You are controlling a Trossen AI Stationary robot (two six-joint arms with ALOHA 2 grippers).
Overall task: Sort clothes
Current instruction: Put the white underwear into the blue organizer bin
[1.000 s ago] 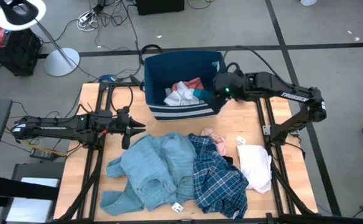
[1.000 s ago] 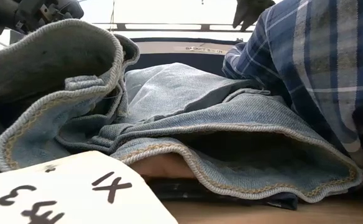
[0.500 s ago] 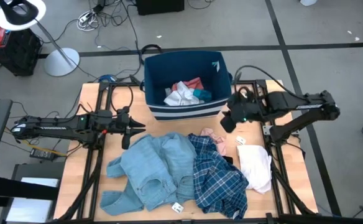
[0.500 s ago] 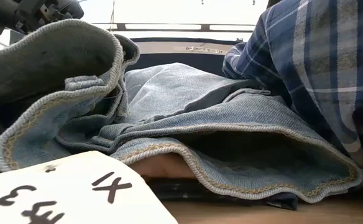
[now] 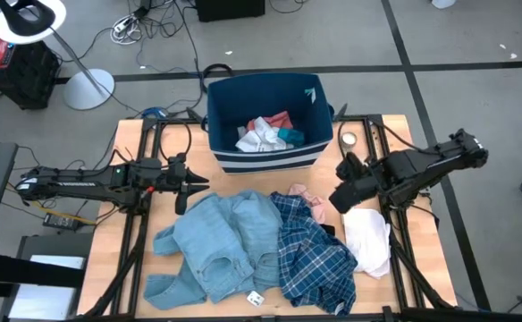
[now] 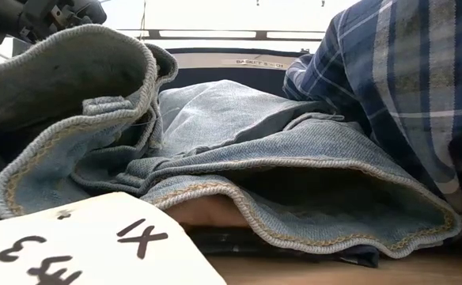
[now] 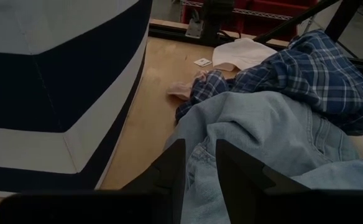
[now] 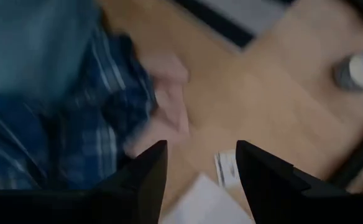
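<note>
Light blue denim pieces and a navy-white plaid shirt lie heaped on the table's near middle. They also fill the low view, with denim and plaid. A pink item lies at the plaid shirt's far edge. A white garment lies at the right. White, salmon-red and teal items lie in the navy bin. My right gripper is open and empty, above the table between the pink item and the white garment. My left gripper waits at the left, slightly open, by the denim.
The striped bin stands at the table's far middle, and its wall shows in the left wrist view. A small round object sits on the far right of the table. Paper tags lie by the white garment and at the near edge.
My right gripper has moved from the bin's right rim toward the table's near and right side. It has come down over the bare wood between the pink item and the white garment, holding nothing. The clothes have not moved.
</note>
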